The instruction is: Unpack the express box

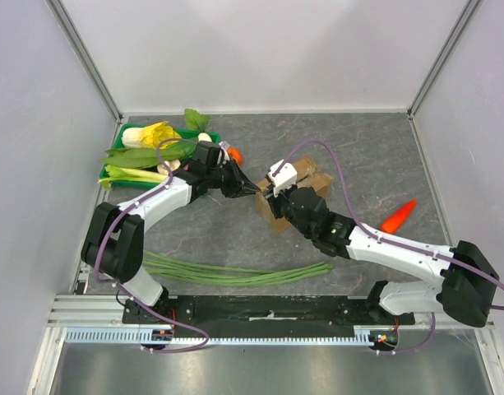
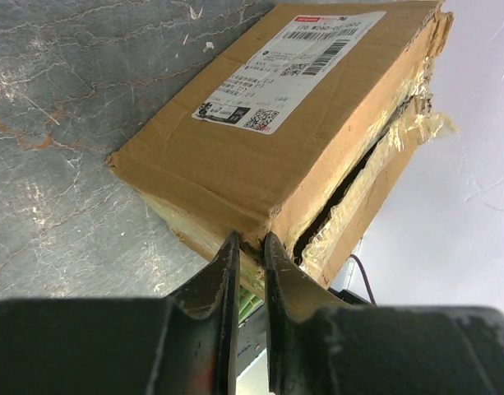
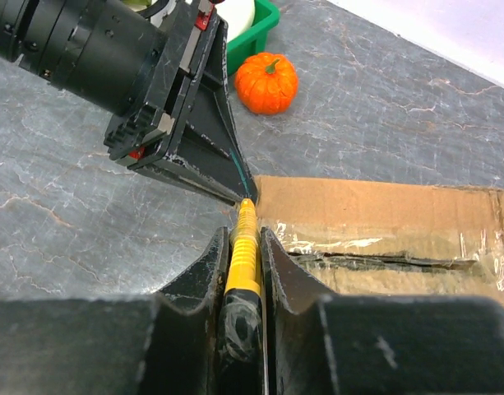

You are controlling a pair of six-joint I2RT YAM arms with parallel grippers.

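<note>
Far left: green tray of leafy vegetables by the wall, neither arm on it. Nearer, a bundle of long green beans lying across the surface. Next rightward, left tool, fingers drawn together to a thin slit, tips set against the left corner of the express box; cardboard nipped between them or merely pressed, cannot tell. Just beside the tray, a small orange pumpkin. Mid-surface, the express box itself, turned at an angle to the walls, white label on one broad face, taped seam on the adjoining one. Along that seam, tape split and ragged, a dark gap showing between the flaps, yet flaps not folded back and nothing lifted out. Reaching in from the right over the box, right tool, clamped on a yellow-handled cutter, point of the cutter down at the same left corner, at the seam's end, touching or almost touching the left tool's tips. Far right, an orange carrot, well apart from the box. Judged from this: slitting of the tape largely done or near its end, so roughly the opening part of the job. Left to do, probably: set the cutter aside, fold back the flaps, take out the contents, none of them visible through the gap.
</note>
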